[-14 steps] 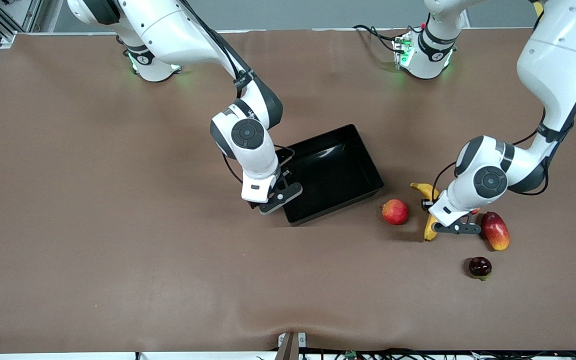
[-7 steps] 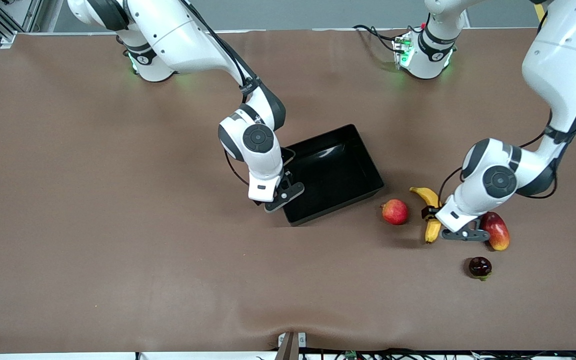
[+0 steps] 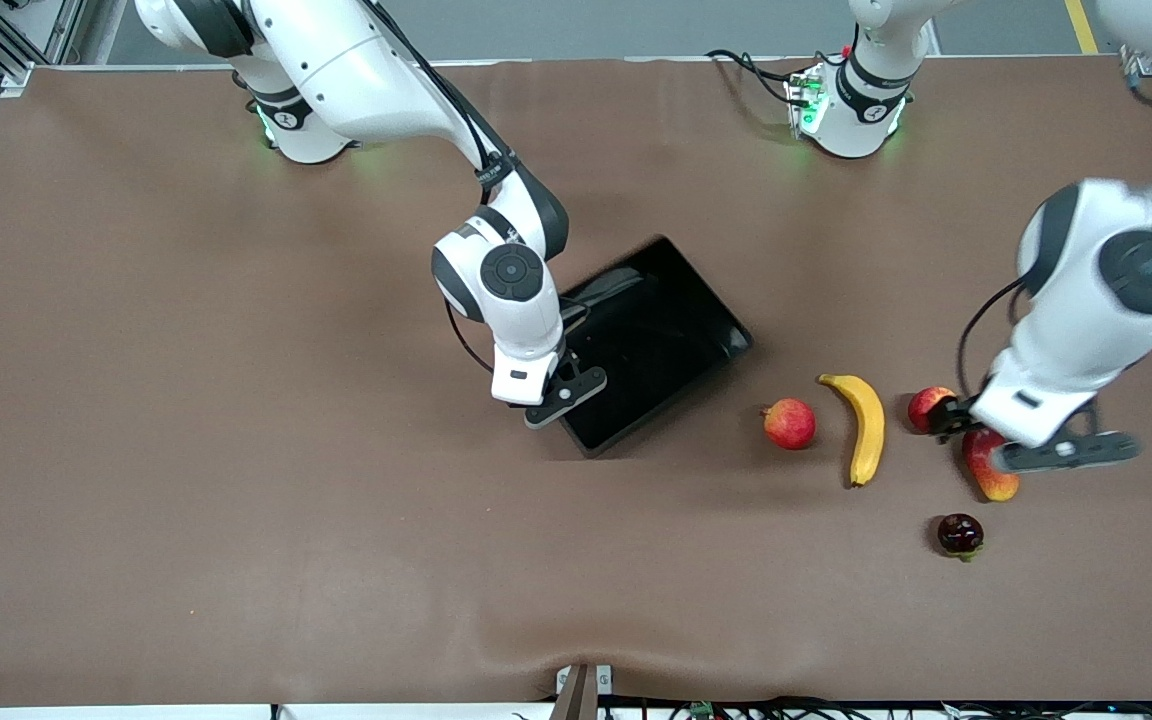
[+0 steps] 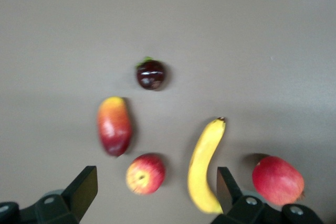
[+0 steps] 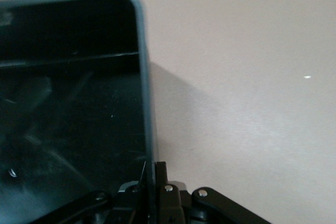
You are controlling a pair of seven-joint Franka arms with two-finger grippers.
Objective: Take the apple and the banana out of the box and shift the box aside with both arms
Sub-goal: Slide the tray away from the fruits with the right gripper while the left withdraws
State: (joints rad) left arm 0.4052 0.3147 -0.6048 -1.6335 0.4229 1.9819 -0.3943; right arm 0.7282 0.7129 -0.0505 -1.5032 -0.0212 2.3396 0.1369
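My right gripper (image 3: 558, 388) is shut on a short wall of the glossy black box (image 3: 656, 335), near a corner, and the box sits tilted. The right wrist view shows the fingers (image 5: 167, 182) clamped on the box's rim (image 5: 145, 77). My left gripper (image 3: 968, 426) is open and empty, up over the small deep-red apple with a yellowish patch (image 3: 926, 406). The yellow banana (image 3: 866, 425) lies on the table beside that apple. In the left wrist view the gripper (image 4: 155, 186) spans the apple (image 4: 145, 173), with the banana (image 4: 206, 166) by one finger.
A larger pinkish-red apple (image 3: 789, 423) lies between the box and the banana. A red-and-yellow mango (image 3: 994, 478) is partly under my left hand. A small dark maroon fruit (image 3: 960, 534) lies nearer the front camera. The brown table (image 3: 236, 450) spreads wide toward the right arm's end.
My left gripper rose and swung off the banana toward the left arm's end, uncovering the small apple. My right gripper tilted and turned the box.
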